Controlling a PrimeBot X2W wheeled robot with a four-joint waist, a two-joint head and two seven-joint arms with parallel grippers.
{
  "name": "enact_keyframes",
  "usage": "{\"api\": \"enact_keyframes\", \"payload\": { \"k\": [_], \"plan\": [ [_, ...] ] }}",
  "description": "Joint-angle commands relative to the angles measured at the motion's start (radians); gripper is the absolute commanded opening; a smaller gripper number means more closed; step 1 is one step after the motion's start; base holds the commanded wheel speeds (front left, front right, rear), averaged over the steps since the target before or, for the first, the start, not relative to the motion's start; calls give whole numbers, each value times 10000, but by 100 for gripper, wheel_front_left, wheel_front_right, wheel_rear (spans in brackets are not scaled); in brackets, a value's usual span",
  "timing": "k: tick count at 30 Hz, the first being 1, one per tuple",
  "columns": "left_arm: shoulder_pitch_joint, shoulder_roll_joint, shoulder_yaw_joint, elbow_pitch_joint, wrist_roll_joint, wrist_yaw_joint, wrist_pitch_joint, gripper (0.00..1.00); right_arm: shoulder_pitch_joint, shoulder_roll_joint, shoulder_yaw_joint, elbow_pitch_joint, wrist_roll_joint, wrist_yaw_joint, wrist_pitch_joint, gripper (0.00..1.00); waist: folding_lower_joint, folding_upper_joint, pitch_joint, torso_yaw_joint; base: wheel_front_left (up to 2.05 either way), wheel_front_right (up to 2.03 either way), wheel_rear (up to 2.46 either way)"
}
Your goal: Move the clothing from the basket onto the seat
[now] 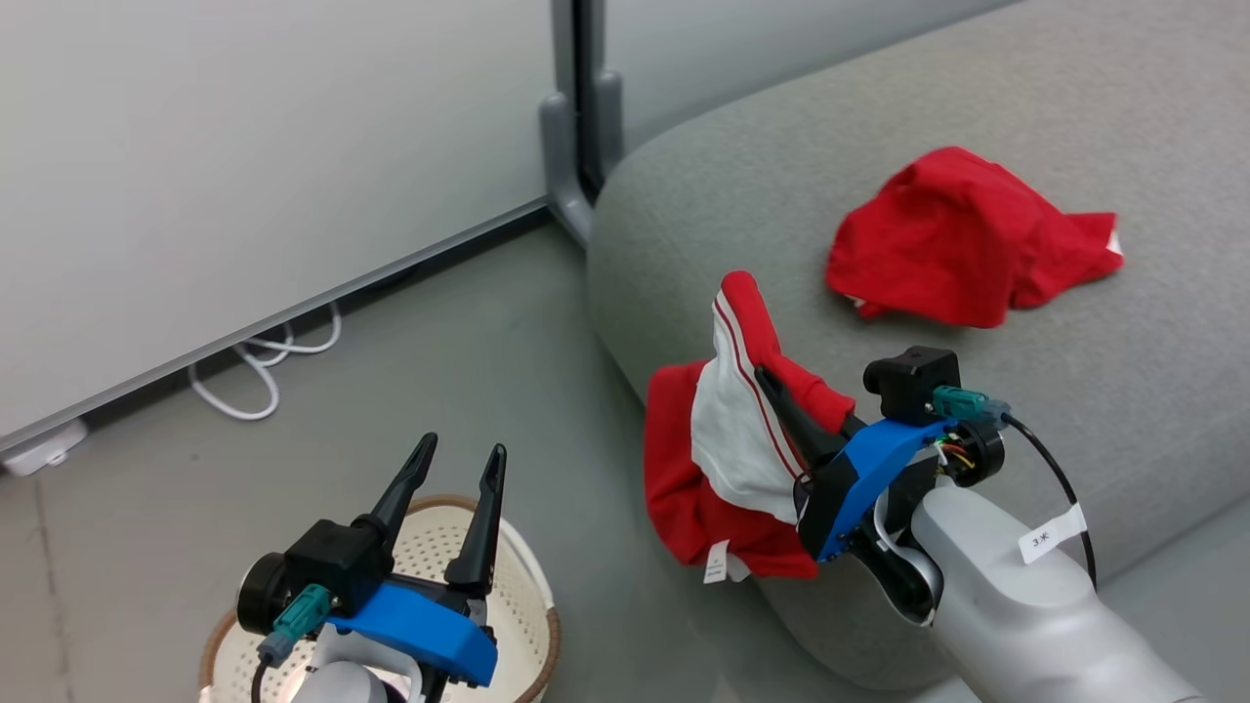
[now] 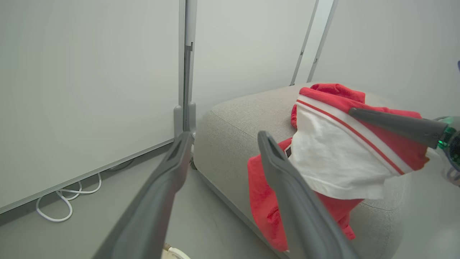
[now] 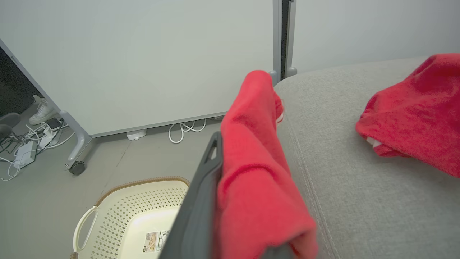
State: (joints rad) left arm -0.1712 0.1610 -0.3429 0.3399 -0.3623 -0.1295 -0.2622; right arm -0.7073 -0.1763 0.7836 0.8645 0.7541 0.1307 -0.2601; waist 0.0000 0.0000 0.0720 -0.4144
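Observation:
The plain red garment (image 1: 962,239) lies crumpled on the grey seat (image 1: 1025,410), also seen at the right of the right wrist view (image 3: 417,115). My right gripper (image 1: 771,386) is shut on the striped red garment (image 1: 742,430), which shows its white lining and hangs over the seat's front corner (image 2: 233,122). Cloth covers one of its fingers (image 3: 205,187). The cream basket (image 1: 552,625) stands on the floor at lower left, its barcode label visible (image 3: 156,241). My left gripper (image 1: 464,459) hovers open above the basket with nothing between its fingers.
White cables (image 1: 264,366) loop on the grey floor along the wall panel. A grey post foot (image 1: 576,127) stands by the seat's far corner. A wheeled stand leg (image 3: 75,158), a power strip and a white shoe (image 3: 41,111) sit far left.

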Motion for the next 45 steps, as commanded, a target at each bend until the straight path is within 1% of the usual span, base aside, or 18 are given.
{"api": "enact_keyframes", "payload": {
  "k": [1,6,9,15,23,27,29,35,41,43,45],
  "plan": [
    [-53,48,8,-41,-9,-16,-37,100,179,22,-46,-52,-72,1,-48,0,0,0,101,-558,0,0,0],
    [11,7,4,-14,-29,-16,-37,100,268,-9,-175,-109,-81,1,-53,0,0,0,86,-1060,0,0,0],
    [67,-22,-31,-7,-10,-16,-36,100,330,-68,-268,-140,-122,1,-55,0,0,0,62,-1250,0,0,0],
    [-119,25,-185,71,-48,-17,-36,100,502,-67,-518,-251,-100,1,-59,0,0,0,138,-1296,0,0,0],
    [-162,110,-119,35,-95,-17,-36,100,587,50,-738,-377,-312,1,-64,0,0,0,306,-1317,0,0,0],
    [-161,93,-24,-50,-91,-17,-36,100,285,18,-977,-483,-334,1,-65,0,0,0,422,-1299,0,0,0],
    [-243,130,-37,-108,-23,-17,-36,100,17,-108,-1150,-523,-332,1,-46,0,0,0,577,-1233,0,0,0],
    [-608,346,-47,-411,42,-17,-36,100,-1226,-634,-1925,-606,-714,1,183,0,0,0,1367,-921,0,0,0],
    [-1075,734,-110,-801,119,-17,-36,100,-2656,-1197,-3418,-571,-1097,1,334,0,0,0,2405,-477,0,0,0],
    [-1280,887,-178,-883,178,-17,-36,100,-3067,-1365,-3974,-741,-1125,1,281,0,0,0,2781,-300,0,0,0],
    [-1514,1024,-274,-969,210,-17,-36,100,-3407,-1719,-4500,-856,-1357,1,268,0,0,0,3166,-123,0,0,0]
  ]
}}
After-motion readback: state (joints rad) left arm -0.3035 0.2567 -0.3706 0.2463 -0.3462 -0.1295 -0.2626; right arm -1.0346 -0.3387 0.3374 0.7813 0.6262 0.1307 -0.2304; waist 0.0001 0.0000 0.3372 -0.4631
